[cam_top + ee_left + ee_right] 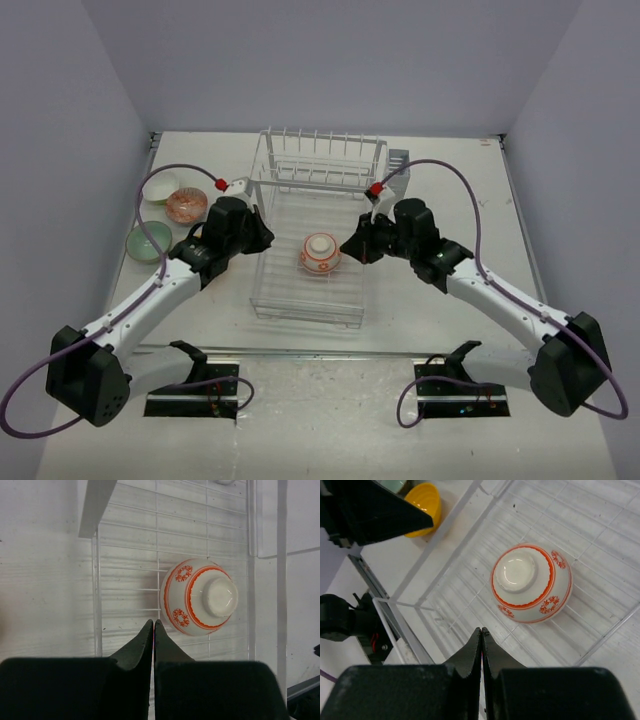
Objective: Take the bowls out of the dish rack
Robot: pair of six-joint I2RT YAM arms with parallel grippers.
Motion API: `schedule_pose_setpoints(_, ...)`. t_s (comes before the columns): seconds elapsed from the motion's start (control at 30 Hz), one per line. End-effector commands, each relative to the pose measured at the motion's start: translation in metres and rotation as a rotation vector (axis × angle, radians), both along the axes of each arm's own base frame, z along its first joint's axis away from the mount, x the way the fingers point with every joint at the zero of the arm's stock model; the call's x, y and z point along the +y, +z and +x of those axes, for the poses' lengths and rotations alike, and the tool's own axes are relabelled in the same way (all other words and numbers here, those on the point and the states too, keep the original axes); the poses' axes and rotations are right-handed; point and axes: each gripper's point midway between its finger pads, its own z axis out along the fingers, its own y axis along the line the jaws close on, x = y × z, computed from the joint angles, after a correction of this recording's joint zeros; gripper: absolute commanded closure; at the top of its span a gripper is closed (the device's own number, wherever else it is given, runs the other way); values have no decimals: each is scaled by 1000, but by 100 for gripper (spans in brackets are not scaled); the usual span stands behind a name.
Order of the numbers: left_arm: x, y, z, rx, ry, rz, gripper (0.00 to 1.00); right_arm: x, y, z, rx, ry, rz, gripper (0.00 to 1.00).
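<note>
Orange-patterned bowl (320,252) sits inverted on dish rack (285,292).

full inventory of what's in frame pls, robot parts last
dish rack: one, white wire, table centre.
cutlery holder: one, grey, rack's far right corner.
patterned bowl: one, white with orange-red bands, upside down on the rack's lower tray.
mint bowl: one, mint green, table left of rack.
lime bowl: one, lime-green rim, far left of table.
reddish bowl: one, reddish pattern inside, between those two.
yellow bowl: one, orange-yellow, on table outside rack; right wrist view only.
table: one, white.
left gripper: black, shut, empty, over the tray.
right gripper: black, shut, empty, over the tray.
</note>
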Motion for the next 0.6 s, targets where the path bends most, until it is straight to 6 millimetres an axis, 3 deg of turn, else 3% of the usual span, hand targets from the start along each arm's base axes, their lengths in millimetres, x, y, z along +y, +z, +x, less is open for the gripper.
schedule_pose_setpoints(0.0,11,10,12,-44,44,72,100,13,5,12,-43,-11,-10,100)
schedule_pose_setpoints(0.17,24,2,14,-32,103,121,100,21,-16,24,-27,-50,-65,100)
schedule_pose_setpoints(0.57,36,-21,10,29,151,179,100,22,-27,49,-140,-153,-118,100)
